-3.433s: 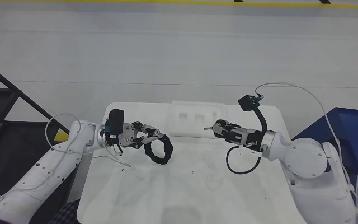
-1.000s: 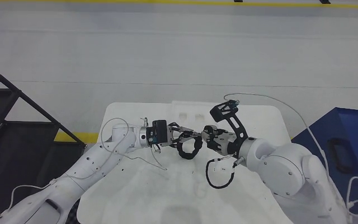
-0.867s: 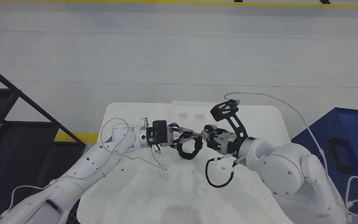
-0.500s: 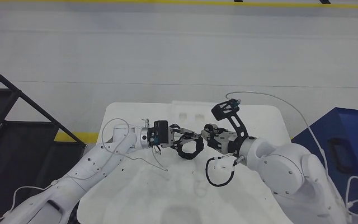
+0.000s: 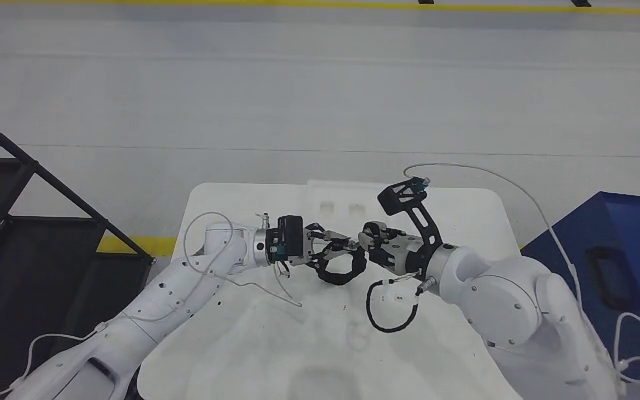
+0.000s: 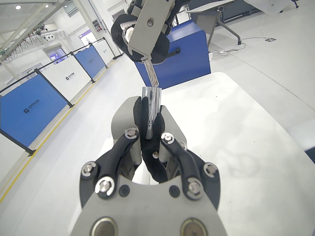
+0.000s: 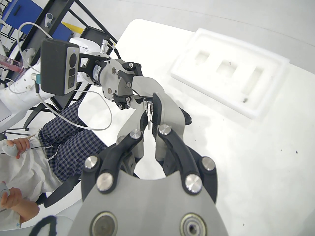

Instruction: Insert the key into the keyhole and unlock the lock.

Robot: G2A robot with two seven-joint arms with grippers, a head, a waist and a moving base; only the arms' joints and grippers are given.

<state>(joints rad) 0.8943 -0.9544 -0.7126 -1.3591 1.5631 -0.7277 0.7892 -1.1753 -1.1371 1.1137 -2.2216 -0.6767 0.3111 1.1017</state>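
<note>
Key (image 6: 150,72) tip at the mouth of the lock (image 5: 345,268), both held in the air over the table (image 5: 300,340).
The right gripper (image 6: 144,42) was clamped on the key's head, blade pointing at the left gripper (image 6: 149,114), which was shut tight around the lock's chrome barrel (image 6: 152,109). Blade and barrel lay nearly on one line, the blade slightly tilted, its tip just at the barrel's open end; whether it had entered the keyhole could not be told.

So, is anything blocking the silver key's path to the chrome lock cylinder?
Nothing visible. The silver key in the right tool points at the end of the chrome lock cylinder held by the left tool.
</note>
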